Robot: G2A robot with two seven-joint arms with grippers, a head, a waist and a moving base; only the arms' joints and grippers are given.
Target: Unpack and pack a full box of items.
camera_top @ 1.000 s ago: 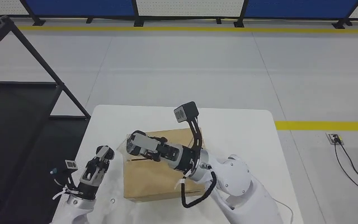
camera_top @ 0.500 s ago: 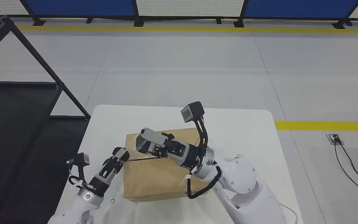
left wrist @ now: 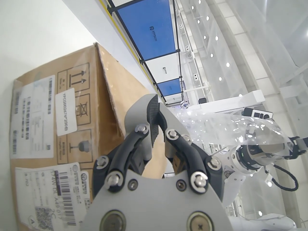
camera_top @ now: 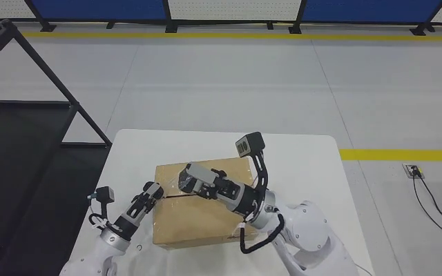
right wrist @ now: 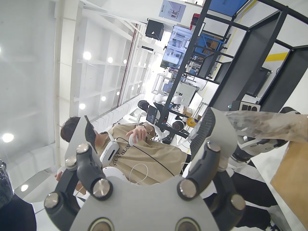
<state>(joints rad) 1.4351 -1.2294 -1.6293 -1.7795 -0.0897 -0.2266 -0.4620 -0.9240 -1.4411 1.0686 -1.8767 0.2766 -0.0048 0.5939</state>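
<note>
In the top view the brown cardboard box [camera_top: 197, 222] is sitting on the white table [camera_top: 304, 160], the left gripper [camera_top: 155, 191] at its 9 o'clock edge, the right gripper [camera_top: 185, 178] over its top face near the 12 o'clock edge. The left wrist view is showing the left gripper pinching narrow on a clear plastic film strip [left wrist: 216, 126]. The right wrist view is showing the right gripper gaping wide, film clinging to 1 pad [right wrist: 204, 131].

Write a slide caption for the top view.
Left hand at the edge of a brown cardboard box on a white table, right hand over its top.
</note>
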